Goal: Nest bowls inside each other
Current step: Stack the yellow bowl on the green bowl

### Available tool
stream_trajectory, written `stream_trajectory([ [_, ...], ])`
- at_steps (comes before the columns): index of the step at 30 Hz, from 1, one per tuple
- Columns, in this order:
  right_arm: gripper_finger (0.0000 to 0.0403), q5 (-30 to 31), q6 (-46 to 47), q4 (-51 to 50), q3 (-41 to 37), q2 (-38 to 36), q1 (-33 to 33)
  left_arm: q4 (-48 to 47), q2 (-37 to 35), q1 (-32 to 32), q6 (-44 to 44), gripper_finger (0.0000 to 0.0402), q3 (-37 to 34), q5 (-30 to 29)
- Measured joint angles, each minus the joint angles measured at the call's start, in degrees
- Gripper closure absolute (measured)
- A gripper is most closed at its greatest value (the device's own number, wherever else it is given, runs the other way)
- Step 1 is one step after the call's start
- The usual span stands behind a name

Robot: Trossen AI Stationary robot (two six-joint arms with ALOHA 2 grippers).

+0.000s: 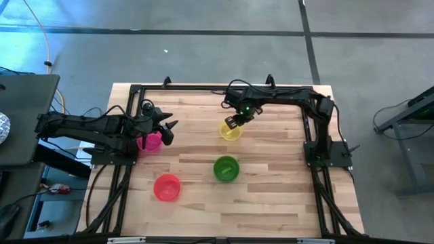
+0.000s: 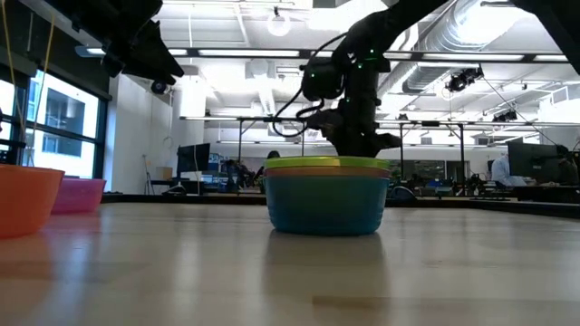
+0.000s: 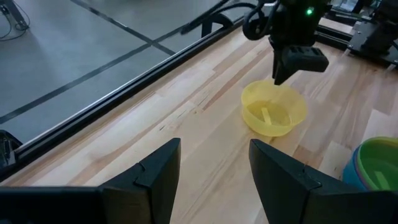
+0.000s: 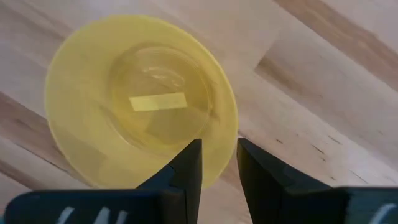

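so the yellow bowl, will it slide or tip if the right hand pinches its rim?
The yellow bowl looks like thin, see-through plastic, so probably light and a bit flexible at the rim. It sits upright and alone on smooth wood, so an off-centre nudge would likely skid it. The right hand hangs over its edge; a one-sided pinch may tilt it.

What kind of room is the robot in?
Probably a big lab or workshop: bare ducts run across the ceiling, desks with monitors stand behind, and two robot arms work at a wooden table with bowls.
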Motion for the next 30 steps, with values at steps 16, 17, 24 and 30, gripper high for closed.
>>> stream_trajectory([
  [16, 0.037, 1.15, -1.95, 0.05, 0.0, 3.34, 0.02, 0.02, 0.0, 0.0, 0.01, 0.022, 0.0, -0.03],
  [17, 0.0385, 1.15, -2.17, 0.07, 0.0, 3.34, 0.0, 0.02, 0.0, 0.0, -0.01, 0.022, 0.0, -0.03],
  [24, 0.04, 1.17, -1.76, 0.01, 0.02, 3.34, -0.24, 0.02, 0.0, 0.0, 0.01, 0.022, 0.0, -0.03],
  [30, 0.0401, 1.11, -1.73, -1.85, 1.22, 3.34, -0.24, 0.02, 0.0, 0.0, -0.01, 0.022, 0.0, -0.03],
])
